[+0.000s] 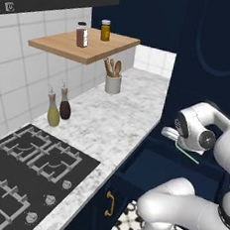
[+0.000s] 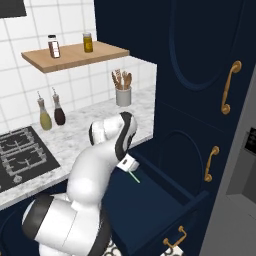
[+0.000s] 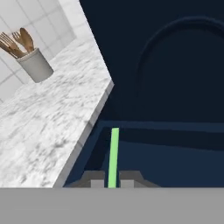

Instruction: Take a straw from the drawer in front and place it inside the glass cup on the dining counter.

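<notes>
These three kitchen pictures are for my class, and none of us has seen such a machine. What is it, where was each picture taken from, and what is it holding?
It is a white robot arm on a driving base, in a computer-rendered kitchen. Two pictures come from cameras behind the arm, left and right; the third looks along its gripper. The gripper is shut on a thin green straw, just above an open navy drawer. On the marbled counter stand a pot of wooden spoons and two bottles, beside a black hob. Two jars sit on a wooden shelf.
</notes>
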You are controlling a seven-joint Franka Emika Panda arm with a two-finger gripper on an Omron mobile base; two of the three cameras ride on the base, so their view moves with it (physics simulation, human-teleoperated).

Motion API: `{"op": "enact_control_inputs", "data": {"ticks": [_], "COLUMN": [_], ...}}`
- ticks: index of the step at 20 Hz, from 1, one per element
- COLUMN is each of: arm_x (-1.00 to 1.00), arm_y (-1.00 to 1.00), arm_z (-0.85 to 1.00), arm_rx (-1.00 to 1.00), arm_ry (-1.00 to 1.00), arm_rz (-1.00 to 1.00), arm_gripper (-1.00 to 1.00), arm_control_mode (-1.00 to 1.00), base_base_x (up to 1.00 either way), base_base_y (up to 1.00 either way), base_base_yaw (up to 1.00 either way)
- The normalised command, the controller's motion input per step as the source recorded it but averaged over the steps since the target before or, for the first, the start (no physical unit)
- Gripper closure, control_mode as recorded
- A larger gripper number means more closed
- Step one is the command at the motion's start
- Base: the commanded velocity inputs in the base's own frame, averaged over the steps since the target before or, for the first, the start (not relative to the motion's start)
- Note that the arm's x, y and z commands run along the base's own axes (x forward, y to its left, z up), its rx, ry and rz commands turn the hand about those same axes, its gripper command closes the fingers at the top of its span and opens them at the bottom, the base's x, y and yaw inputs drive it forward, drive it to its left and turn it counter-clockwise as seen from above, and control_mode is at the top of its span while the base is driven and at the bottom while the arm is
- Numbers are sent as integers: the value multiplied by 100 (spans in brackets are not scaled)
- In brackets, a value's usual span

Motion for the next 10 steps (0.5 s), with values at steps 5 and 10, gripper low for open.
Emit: {"op": "enact_control_inputs", "data": {"ticks": [5, 10], "arm_x": [1, 13], "arm_y": [0, 0], "arm_z": [100, 100], "arm_rx": [-7, -5], "arm_ry": [11, 16], "arm_rz": [-2, -2], "arm_gripper": [100, 100], "arm_control_mode": [-100, -100], "base_base_x": [0, 0], "base_base_y": [0, 0], "base_base_yaw": [0, 0]}}
